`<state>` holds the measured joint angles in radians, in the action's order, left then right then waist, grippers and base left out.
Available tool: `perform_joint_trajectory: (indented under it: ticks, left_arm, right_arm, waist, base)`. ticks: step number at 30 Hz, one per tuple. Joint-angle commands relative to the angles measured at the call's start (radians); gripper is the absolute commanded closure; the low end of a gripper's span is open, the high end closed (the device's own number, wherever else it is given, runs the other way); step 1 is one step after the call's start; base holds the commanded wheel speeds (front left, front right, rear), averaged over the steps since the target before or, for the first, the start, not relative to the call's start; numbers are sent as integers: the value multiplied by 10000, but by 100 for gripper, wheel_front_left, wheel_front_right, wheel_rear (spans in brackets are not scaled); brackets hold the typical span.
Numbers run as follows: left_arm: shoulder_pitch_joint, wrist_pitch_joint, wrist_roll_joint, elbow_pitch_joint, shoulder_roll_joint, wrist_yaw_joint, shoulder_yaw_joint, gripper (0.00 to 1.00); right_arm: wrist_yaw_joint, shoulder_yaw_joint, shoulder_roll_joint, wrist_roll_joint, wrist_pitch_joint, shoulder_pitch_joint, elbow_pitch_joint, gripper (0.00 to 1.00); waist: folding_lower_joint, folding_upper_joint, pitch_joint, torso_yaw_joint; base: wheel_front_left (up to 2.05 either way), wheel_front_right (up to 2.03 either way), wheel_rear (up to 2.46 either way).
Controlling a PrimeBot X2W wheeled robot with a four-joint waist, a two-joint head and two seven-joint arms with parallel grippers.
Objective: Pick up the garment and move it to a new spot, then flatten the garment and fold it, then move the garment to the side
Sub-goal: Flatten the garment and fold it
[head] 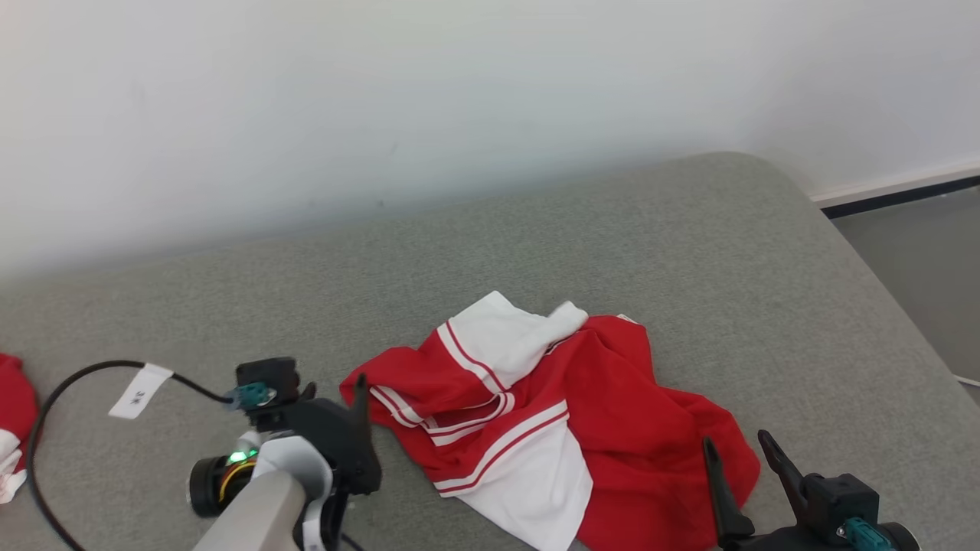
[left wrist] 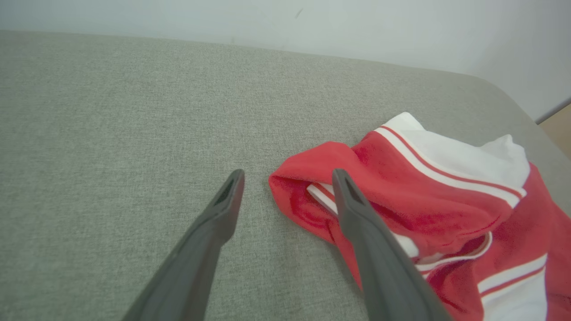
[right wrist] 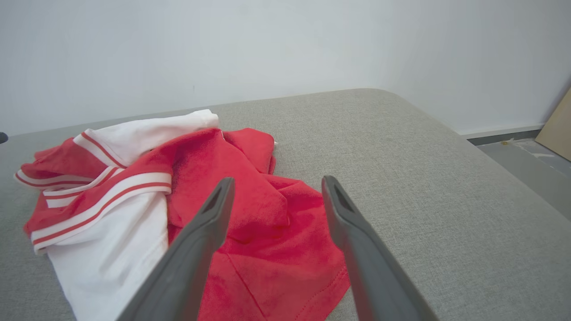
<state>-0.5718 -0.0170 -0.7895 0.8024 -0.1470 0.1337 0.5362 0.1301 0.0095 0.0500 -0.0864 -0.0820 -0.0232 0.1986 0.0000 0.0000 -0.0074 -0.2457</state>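
The crumpled red-and-white garment (head: 551,413) lies in a heap near the middle of a grey upholstered surface (head: 689,252), red cloth to its right and white striped panels on top and at the near edge. The left gripper (left wrist: 287,178) sits at the garment's left red edge with its fingers (left wrist: 379,267) spread wide, one over the cloth and one over bare upholstery. The right gripper (right wrist: 276,183) is at the garment's near right corner, its fingers also wide apart, holding nothing. A black cable (head: 69,383) with a white tag (head: 138,392) loops to the left, and beyond it lies another red-and-white cloth (head: 11,428).
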Motion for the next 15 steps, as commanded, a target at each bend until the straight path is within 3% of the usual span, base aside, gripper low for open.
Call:
perform_joint_trajectory:
  ticks: [1,4,9,15]
  left_arm:
    - [120,-36,-43,120,-67,56,-82,0]
    - [328,38,-406,307,90,-275,-200,0]
    - [720,713,-853,-229,488,-1202,132,0]
    - [1119,1707,-831,-1146,852,-1082,1094,0]
  right_arm:
    - [13,-27,10,-49,2,-62,-19,0]
    - [13,-120,9,-39,-18,-173,1,0]
    - [13,-146,6,-77,-7,-190,-4,0]
    - [13,18,7,-104,-14,-94,11,0]
  waist:
    - [0,0,5,139]
    - [0,0,-48,312]
    - [0,0,-101,577]
    - [0,0,-27,550]
  base:
    - [0,0,0]
    - [0,0,0]
    - [0,0,0]
    - [0,0,0]
